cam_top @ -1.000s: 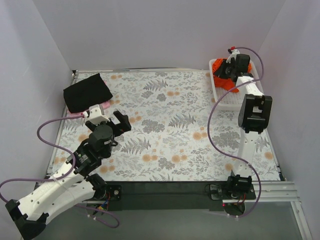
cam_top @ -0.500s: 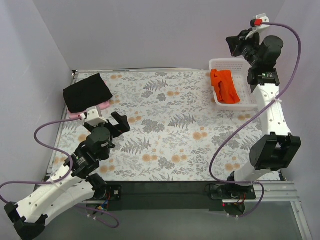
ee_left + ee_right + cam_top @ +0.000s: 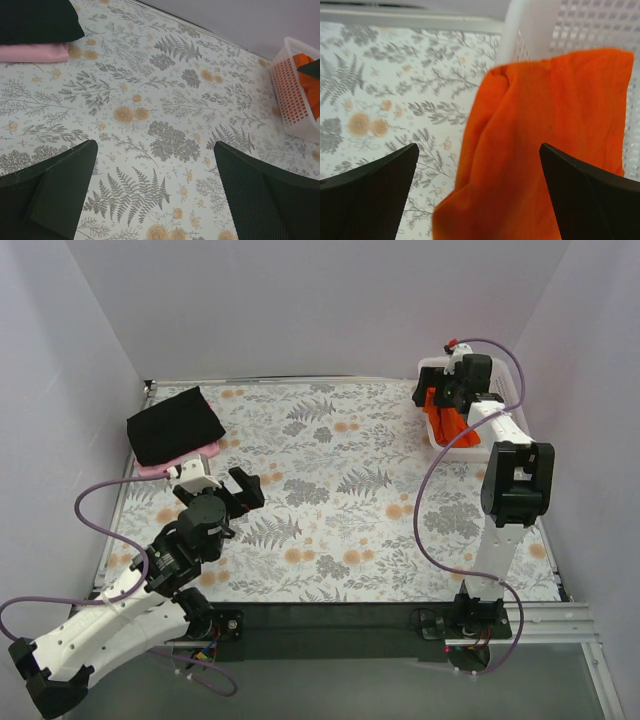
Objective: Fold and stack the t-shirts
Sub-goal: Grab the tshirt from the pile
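The orange t-shirt [image 3: 452, 420] lies crumpled inside the white basket [image 3: 432, 365], against its left side. My right gripper [image 3: 438, 397] hovers just above it, open, with nothing between its jaws. In the right wrist view the orange t-shirt [image 3: 545, 140] fills the gap under my right gripper [image 3: 479, 147]. At the far left, the folded black t-shirt [image 3: 175, 425] lies on the pink t-shirt [image 3: 207, 451]. My left gripper [image 3: 222, 481] stands open and empty over the table, a little short of that pile. The left wrist view shows my left gripper [image 3: 155, 147] above bare cloth.
A floral tablecloth [image 3: 330, 500] covers the table. Grey walls close in the back and both sides. The basket [image 3: 292, 95] stands at the far right corner. Purple cables loop beside each arm.
My right arm, raised high half a second ago with its jaws shut, has come back down over the basket's left rim and opened. The orange t-shirt stayed inside the basket. The left arm hardly moved.
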`<state>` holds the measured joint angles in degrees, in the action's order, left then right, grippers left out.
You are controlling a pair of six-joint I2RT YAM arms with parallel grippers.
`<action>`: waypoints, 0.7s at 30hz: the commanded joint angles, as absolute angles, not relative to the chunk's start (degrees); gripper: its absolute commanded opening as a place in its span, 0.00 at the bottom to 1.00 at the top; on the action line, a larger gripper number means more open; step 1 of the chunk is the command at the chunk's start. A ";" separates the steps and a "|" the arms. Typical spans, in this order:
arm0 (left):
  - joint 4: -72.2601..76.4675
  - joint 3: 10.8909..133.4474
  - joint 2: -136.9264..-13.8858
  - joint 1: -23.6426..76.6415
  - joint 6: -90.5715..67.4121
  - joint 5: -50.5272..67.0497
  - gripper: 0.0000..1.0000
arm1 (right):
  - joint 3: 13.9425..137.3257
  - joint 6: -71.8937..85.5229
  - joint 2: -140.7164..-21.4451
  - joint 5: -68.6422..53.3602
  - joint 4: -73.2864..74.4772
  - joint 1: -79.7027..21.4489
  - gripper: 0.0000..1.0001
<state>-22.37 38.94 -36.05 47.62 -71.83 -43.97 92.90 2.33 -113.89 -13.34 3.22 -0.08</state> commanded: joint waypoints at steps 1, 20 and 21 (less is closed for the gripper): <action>-23.29 39.11 -35.77 47.99 -72.25 -45.97 0.96 | 96.59 0.97 -114.42 -8.28 2.29 0.09 0.98; -23.12 39.38 -36.65 48.08 -72.07 -45.97 0.96 | 92.20 -2.55 -96.08 -7.72 3.96 0.09 0.01; -23.03 39.38 -36.39 48.08 -71.98 -45.71 0.96 | 91.41 -2.03 -94.50 -8.78 3.96 0.09 0.01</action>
<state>-22.68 38.94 -37.47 47.77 -71.83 -44.62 91.79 -1.34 -103.00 -5.61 7.70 -0.01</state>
